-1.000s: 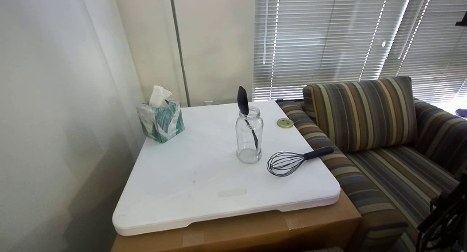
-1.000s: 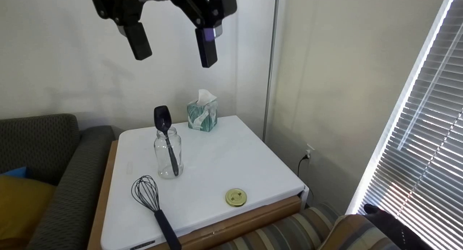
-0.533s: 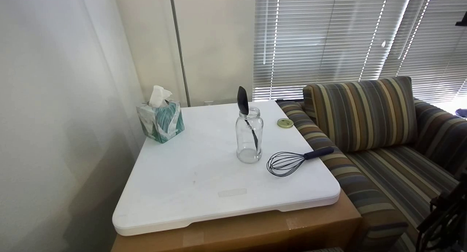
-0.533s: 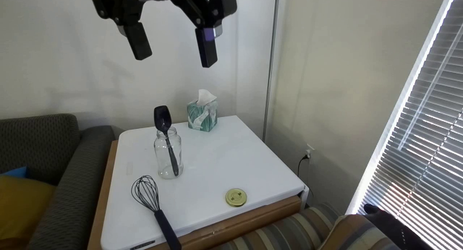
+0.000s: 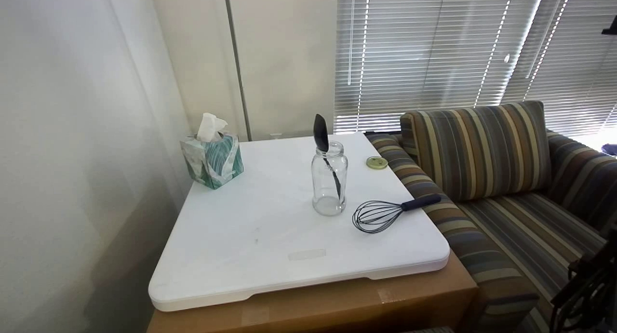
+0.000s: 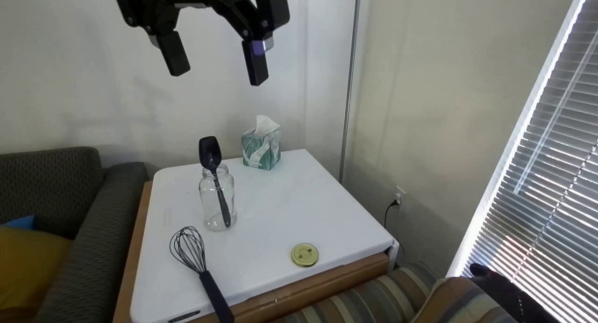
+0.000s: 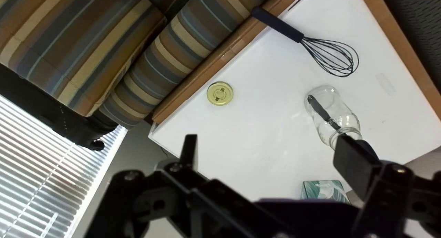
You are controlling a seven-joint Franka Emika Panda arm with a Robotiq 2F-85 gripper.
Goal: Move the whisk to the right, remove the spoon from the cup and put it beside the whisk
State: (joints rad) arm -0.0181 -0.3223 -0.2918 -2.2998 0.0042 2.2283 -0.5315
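Hangs with gripper [image 6: 219,78] spread and empty, high above table [image 6: 285,211]; likely must descend to whisk [image 6: 204,275], lying near cup [image 6: 210,201] with handle [image 7: 279,26] over table's edge, slantwise to gripper's opening.

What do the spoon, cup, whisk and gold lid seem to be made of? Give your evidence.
Spoon: probably smooth plastic or nylon; evenly black, no metallic shine.
Cup: clear, glossy glass, likely; the spoon shows through and glints mark it.
Whisk: dull dark handle, perhaps plastic or rubber; thin dark loops, possibly coated wire.
Gold lid: probably metal, from its golden sheen.
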